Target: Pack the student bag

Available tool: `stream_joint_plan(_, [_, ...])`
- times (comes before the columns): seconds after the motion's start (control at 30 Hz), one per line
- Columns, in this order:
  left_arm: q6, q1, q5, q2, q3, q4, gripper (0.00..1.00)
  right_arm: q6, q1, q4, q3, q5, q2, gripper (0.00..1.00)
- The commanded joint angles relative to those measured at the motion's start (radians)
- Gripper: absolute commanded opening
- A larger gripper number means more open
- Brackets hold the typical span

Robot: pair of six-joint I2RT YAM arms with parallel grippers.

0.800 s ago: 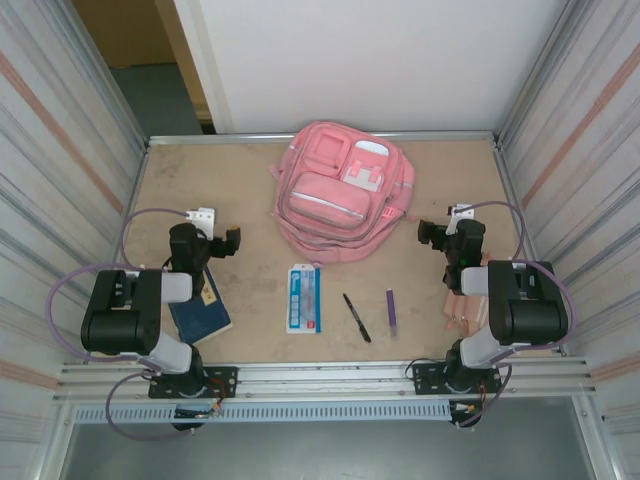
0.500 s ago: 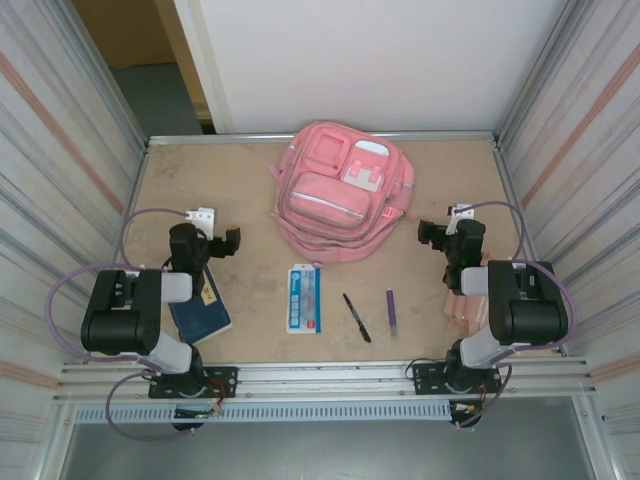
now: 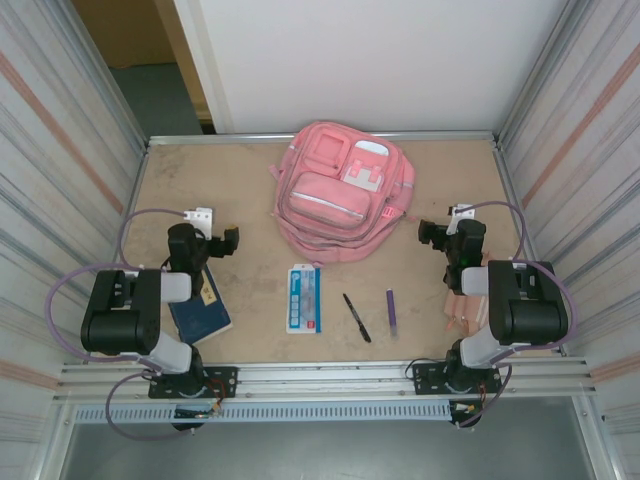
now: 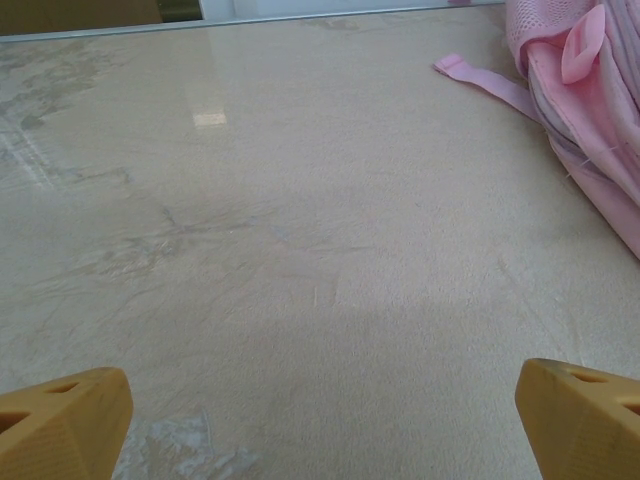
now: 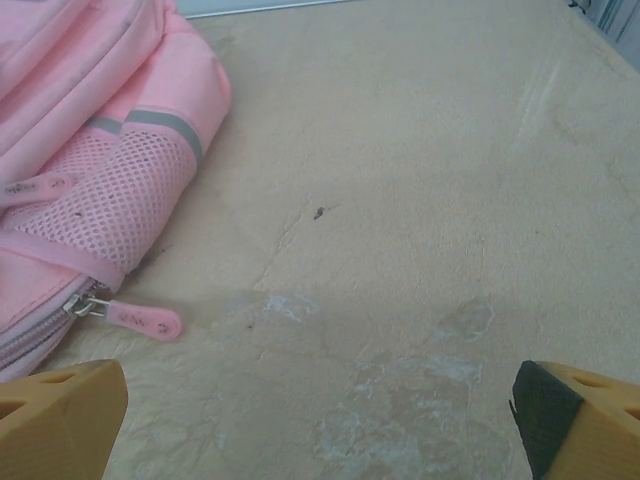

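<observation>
Backpack at the far centre, both claws spread wide and holding nothing

We see the student bag (image 3: 343,190) lying flat at the far middle of the table (image 3: 250,290), pockets up; the left gripper (image 3: 228,242) hovers near its left side, jaws wide apart; the right gripper (image 3: 432,233) hangs just beside its right edge, equally wide; a pink zipper pull (image 5: 140,320) rests on the board; nearer us lie a blue booklet (image 3: 205,318), a white-and-blue card (image 3: 304,298), a black pen (image 3: 357,317) and a purple pen (image 3: 391,311), all apart from the bag.
</observation>
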Motion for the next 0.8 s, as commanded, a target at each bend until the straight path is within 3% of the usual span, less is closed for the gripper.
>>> stream_joint_plan(0.0, [-0.010, 0.005, 0.014, 0.004, 0.024, 0.004, 0.99, 0.013, -0.025, 0.008, 0.004, -0.078, -0.012, 0.99])
stream_joint_plan(0.33, [-0.004, 0.005, 0.023, -0.001, 0.020, 0.012, 0.99, 0.035, -0.029, 0.001, 0.004, -0.042, -0.027, 0.99])
stream_joint_plan(0.47, [0.036, -0.012, 0.054, -0.059, 0.061, -0.098, 0.99, 0.060, -0.032, -0.216, 0.036, 0.002, -0.186, 0.99])
stream_joint_plan(0.63, [0.013, -0.120, -0.196, -0.275, 0.055, -0.261, 0.99, 0.144, -0.029, -0.369, 0.063, -0.026, -0.309, 0.99])
stream_joint_plan(0.7, [-0.067, -0.171, -0.333, -0.368, 0.104, -0.401, 0.99, 0.185, -0.006, -0.544, 0.141, -0.030, -0.327, 0.99])
stream_joint_plan(0.77, [-0.205, -0.248, -0.542, -0.427, 0.199, -0.611, 0.99, 0.194, 0.040, -0.676, 0.208, -0.032, -0.332, 0.99])
